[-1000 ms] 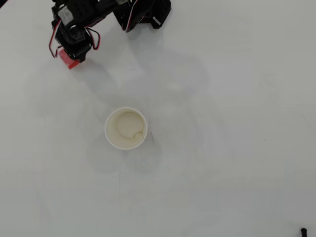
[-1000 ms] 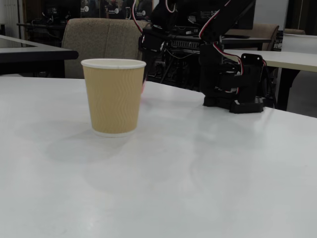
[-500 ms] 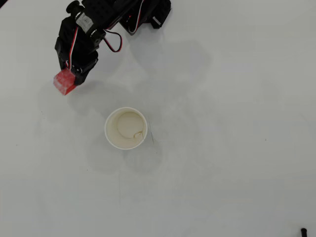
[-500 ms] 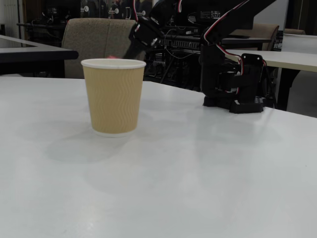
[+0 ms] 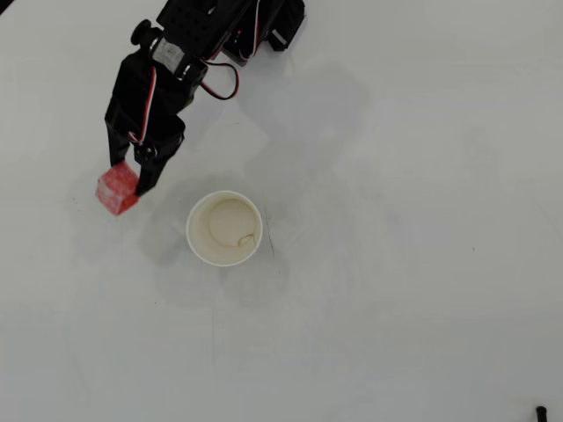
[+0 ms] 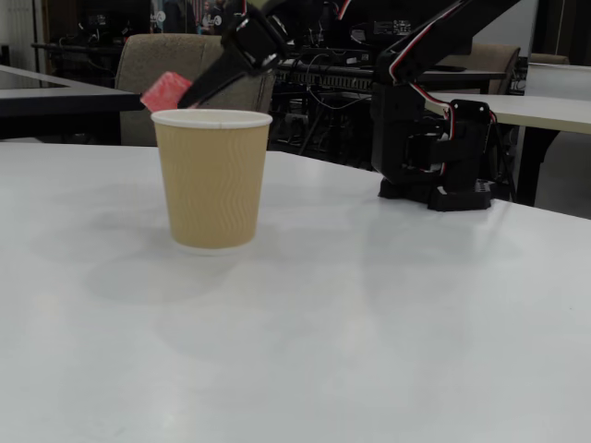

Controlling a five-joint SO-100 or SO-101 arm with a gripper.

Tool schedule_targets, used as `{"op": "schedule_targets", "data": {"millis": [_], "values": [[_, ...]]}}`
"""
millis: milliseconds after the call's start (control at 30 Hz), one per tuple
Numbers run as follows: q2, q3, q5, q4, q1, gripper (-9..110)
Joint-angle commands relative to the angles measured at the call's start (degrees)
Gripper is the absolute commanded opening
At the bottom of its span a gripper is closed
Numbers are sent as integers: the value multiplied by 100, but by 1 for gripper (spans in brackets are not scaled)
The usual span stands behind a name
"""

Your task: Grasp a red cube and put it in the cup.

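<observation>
Gripper [image 5: 130,176], overhead view: two black fingers clenched on the red cube [image 5: 117,191], which sits at their tips, tilted, its speckled face turned toward the camera. In the fixed view the gripper [image 6: 185,95] enters from upper right, and the red cube [image 6: 165,92] is held in the air at about the level of the cup's rim, clear of the table surface. Behind the fingers, the black wrist housing with red, white and black wires [image 5: 185,75] leads to the top edge of the overhead view. The arm's base [image 6: 434,152] stands on the table at right in the fixed view, well apart from the cup.

The paper cup [image 5: 224,229] stands upright, just beside the cube and to its lower right in the overhead view; its cream inside shows only a faint mark on the bottom. Cube and cup rim do not overlap from above. In the fixed view the cup [image 6: 211,180] shows a tan rippled wall and a white rim.

White table [image 5: 413,290] under all items; soft shadows of arm and cup lie on it. Chairs and desks [image 6: 138,65] fill the background of the fixed view
</observation>
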Motion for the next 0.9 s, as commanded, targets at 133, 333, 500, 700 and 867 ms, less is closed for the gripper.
{"op": "schedule_targets", "data": {"millis": [133,333,500,700,867], "values": [[97,-176,378,-1028,-308,9],[158,-158,431,-1160,-519,9],[475,-26,510,-1160,-712,9],[1099,229,598,-914,-1028,9],[1723,457,677,-501,-1354,9]]}}
